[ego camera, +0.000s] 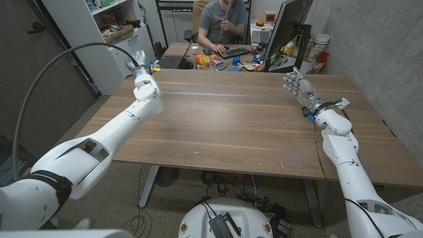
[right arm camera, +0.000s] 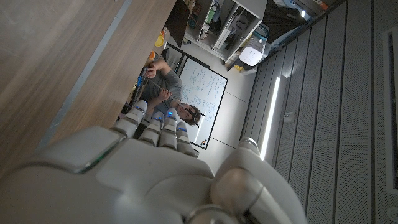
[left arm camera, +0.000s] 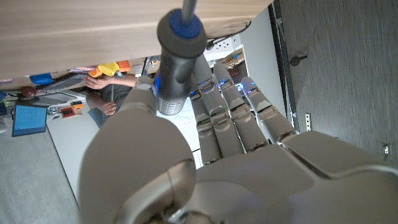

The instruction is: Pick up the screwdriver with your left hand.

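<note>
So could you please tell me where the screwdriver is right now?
The screwdriver is held in the left hand, seen in the left wrist view, above the table's far left corner.

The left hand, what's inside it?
The left hand grips the screwdriver: its dark grey handle with a blue end and the start of the metal shaft show. The tip is out of sight.

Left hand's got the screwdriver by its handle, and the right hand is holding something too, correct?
Not quite. The left hand does hold the screwdriver by its handle, but the right hand holds nothing; the head view shows its fingers spread apart.
</note>
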